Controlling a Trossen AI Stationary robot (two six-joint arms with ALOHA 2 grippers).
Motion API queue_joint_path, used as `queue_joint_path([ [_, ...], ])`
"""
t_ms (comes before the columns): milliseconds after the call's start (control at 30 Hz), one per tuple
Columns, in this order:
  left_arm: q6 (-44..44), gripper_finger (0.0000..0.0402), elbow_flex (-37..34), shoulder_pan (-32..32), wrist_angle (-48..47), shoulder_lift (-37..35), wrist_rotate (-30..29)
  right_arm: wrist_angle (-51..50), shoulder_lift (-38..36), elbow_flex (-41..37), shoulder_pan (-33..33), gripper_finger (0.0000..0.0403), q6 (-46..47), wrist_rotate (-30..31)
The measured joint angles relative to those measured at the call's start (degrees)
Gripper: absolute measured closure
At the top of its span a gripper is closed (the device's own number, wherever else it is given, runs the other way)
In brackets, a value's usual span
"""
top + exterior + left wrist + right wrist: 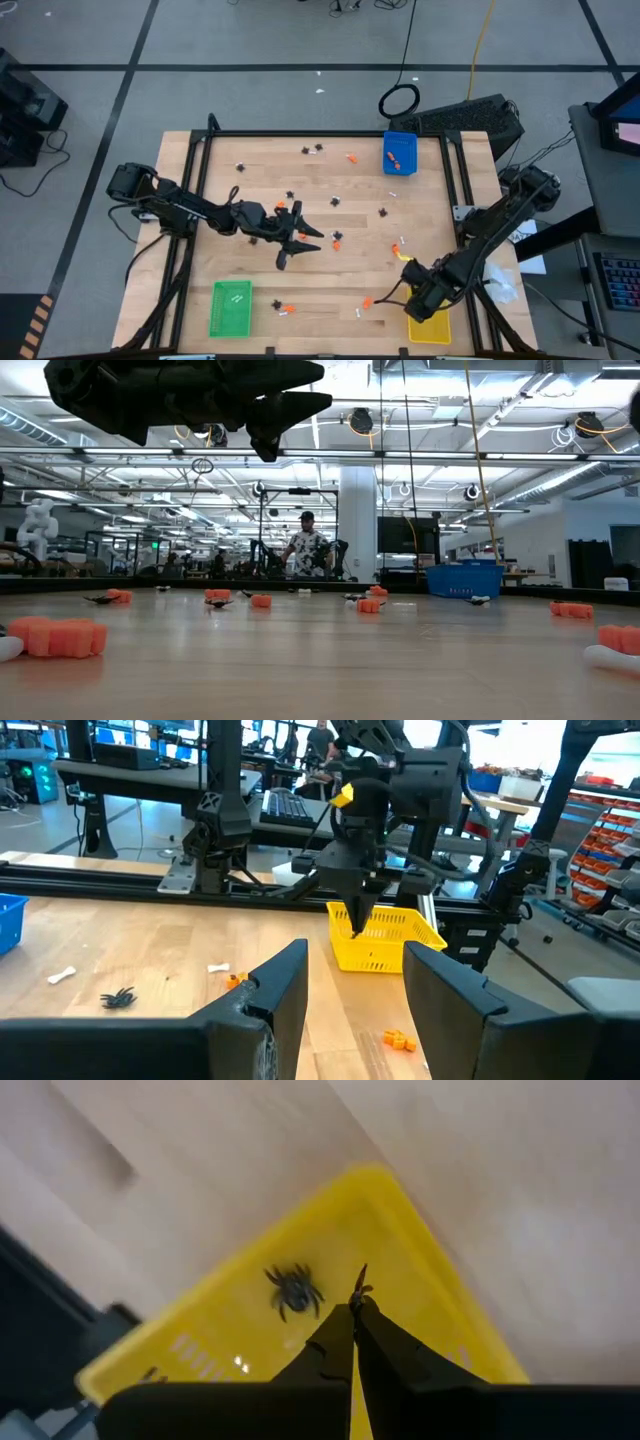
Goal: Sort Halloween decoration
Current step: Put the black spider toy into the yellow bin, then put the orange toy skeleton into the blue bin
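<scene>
At the near edge of the wooden surface (320, 215), the right end effector (418, 303) hangs over the yellow tray (400, 1250) at the near right corner. Its fingers (335, 1335) are pinched together on a thin dark spider leg (358, 1285), just above the tray floor. One black spider (293, 1290) lies inside the tray, just beside the fingertips. The green tray (231, 306) sits at the near left, with a few white bits in it.

Between the two trays, along the near edge, lie an orange lump (288, 307) and a white bone (360, 314). Another orange lump (399, 251) rests just beyond the right end effector.

Toward the middle, the left end effector (297, 243) hovers above the surface with its fingers (275, 995) spread apart and nothing between them. Spiders (337, 237) lie near it on the wood, and one spider (118, 999) and a bone (62, 975) show ahead of it in the left wrist view.

Farther off, more spiders and orange lumps are scattered over the boards. The blue tray (400, 153) stands at the far right corner, holding orange pieces.

Beyond the surface, a person (306, 550) stands in the room.
</scene>
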Motion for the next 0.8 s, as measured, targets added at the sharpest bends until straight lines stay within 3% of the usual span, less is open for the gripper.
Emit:
queue_joint_path([
  [133,0.0,0.0242,0.0,0.0,-0.5,0.0,-0.6,-0.5,3.6,0.0,-0.1,0.0403,1.0,-4.2],
  [333,0.0,0.0242,0.0,0.0,-0.5,0.0,-0.6,-0.4,7.5,0.0,-0.2,0.0391,1.8,-5.6],
  [600,0.0,0.0242,0.0,0.0,-0.5,0.0,-1.4,-1.1,7.7,1.3,-0.2,0.0288,-1.0,-5.9],
  [800,0.1,0.0242,0.0,0.0,-0.4,0.0,-2.1,-11.3,7.6,10.2,-0.2,0.0214,-7.0,-6.7],
])
